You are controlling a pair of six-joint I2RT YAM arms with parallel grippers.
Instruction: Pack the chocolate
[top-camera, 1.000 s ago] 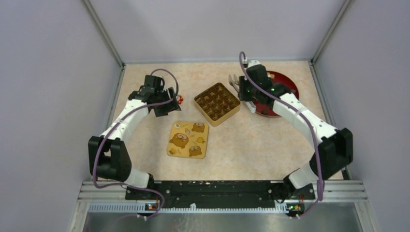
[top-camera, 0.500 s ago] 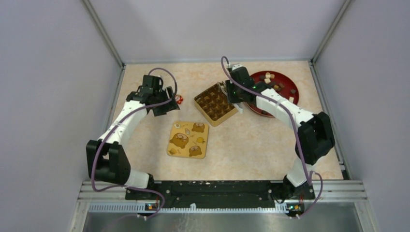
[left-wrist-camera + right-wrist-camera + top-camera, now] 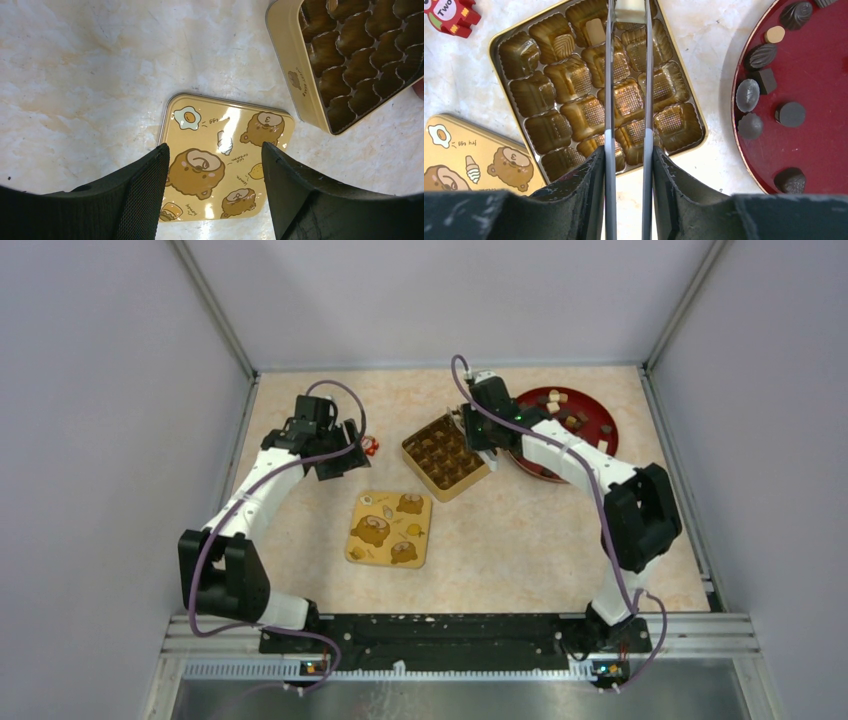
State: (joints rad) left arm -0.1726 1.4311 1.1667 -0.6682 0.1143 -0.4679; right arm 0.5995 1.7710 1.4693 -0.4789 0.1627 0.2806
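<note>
Since the right gripper [image 3: 629,15] has its jaws drawn narrow on what looks like a cream chocolate [image 3: 630,8], held over an outer row of the gold box [image 3: 292,75], we judge the job now is a clean drop. We centre the lump over one vacant cell, come low, then ease the fingers apart without nudging the tan piece [image 3: 595,31] already seated just beside. The dark chocolates [image 3: 748,95] wait on the red plate [image 3: 824,100], right of the box. The left gripper [image 3: 214,150] hangs wide and empty above the yellow lid [image 3: 225,155]; the small red figure lies beyond the box's corner, and neither blocks us.
</note>
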